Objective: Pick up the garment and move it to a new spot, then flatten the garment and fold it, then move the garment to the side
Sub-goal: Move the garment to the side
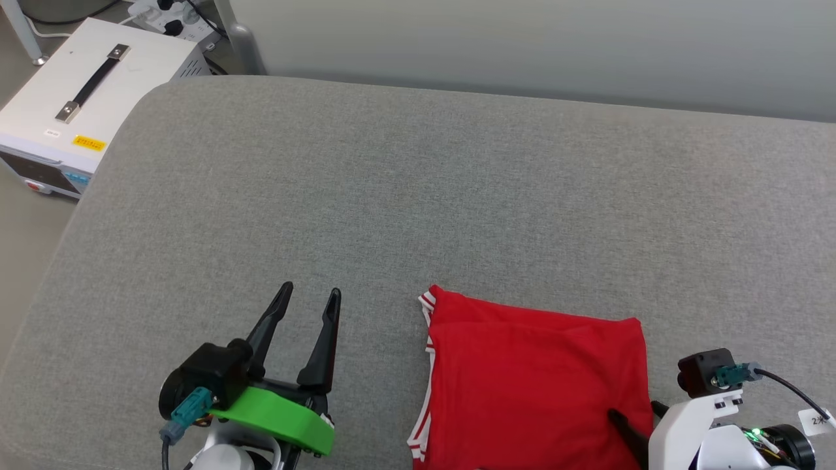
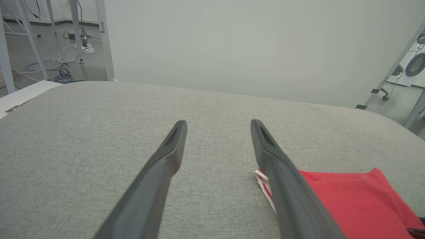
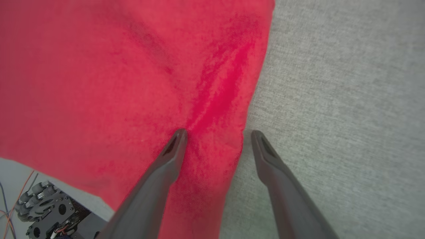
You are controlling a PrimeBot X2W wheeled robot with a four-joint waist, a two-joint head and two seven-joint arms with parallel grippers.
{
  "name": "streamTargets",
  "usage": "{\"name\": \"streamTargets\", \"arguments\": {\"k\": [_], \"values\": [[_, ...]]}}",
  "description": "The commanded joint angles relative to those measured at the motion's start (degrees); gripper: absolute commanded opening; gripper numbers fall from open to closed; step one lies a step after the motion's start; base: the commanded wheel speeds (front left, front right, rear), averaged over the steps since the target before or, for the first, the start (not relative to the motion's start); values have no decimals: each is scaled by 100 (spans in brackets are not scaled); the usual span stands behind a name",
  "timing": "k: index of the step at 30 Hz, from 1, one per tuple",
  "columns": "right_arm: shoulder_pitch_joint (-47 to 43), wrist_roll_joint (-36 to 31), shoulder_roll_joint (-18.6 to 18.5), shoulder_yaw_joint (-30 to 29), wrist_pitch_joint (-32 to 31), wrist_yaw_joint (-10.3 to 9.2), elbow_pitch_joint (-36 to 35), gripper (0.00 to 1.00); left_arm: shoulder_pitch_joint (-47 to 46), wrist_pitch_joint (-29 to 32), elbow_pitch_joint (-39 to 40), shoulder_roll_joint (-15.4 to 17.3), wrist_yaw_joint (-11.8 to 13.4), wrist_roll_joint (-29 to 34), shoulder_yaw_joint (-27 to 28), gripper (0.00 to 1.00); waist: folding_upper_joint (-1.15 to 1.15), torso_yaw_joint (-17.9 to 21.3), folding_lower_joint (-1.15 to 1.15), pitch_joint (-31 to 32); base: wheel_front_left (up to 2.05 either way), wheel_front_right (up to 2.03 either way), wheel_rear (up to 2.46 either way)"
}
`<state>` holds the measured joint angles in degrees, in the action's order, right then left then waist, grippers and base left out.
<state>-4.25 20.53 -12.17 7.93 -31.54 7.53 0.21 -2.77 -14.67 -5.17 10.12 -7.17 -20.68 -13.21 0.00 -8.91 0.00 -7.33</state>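
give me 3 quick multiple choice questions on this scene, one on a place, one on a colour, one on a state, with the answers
1. Where does the garment lie from the left gripper?
A) on its right
B) on its left
C) between its fingers

2. What colours is the trim on the garment's edge?
A) blue and yellow
B) red and white
C) plain black

3. How is the right gripper?
A) shut on the garment
B) shut on nothing
C) open

Answers:
1 A: the head view shows the garment to the right of that gripper, apart from it.
2 B: striped edging runs down the garment's left side.
3 C: its fingers stand spread, one over the garment and one over the grey pad.
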Motion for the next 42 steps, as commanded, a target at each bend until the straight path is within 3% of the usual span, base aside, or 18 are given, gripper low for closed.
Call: {"name": "streamTargets", "arguments": {"k": [1,9,10,12,13,23,35,42], "values": [[127,-35,71,-23,-106,-4,71,100,-114,-33,-14,17,-32,-44,-16,100,0,-70,0,-67,0,0,0],[221,-127,191,230,-638,-4,384,100,-166,-33,-68,18,-32,-38,22,100,0,-148,0,-173,0,0,0],[215,-115,178,296,-687,-4,432,94,-174,-33,-79,15,-32,-43,23,100,0,-149,0,-177,0,0,0],[224,-113,141,389,-717,-4,499,5,-186,-33,-95,10,-32,-55,15,100,0,-148,0,-177,0,0,0],[234,-118,111,434,-706,-4,520,0,-190,-33,-100,7,-32,-59,8,100,0,-145,0,-171,0,0,0],[495,-300,-266,690,-214,-4,383,0,-73,-33,-183,-10,-32,-140,-82,100,0,172,0,47,0,0,0],[1267,-459,-1843,1677,-174,-4,-229,0,-46,-33,-95,-33,-32,-97,-262,100,0,1118,0,186,0,0,0],[1891,-305,-2740,2046,-308,-4,-432,0,-202,-33,147,10,-32,-38,-375,100,0,1815,0,-178,0,0,0]]}}
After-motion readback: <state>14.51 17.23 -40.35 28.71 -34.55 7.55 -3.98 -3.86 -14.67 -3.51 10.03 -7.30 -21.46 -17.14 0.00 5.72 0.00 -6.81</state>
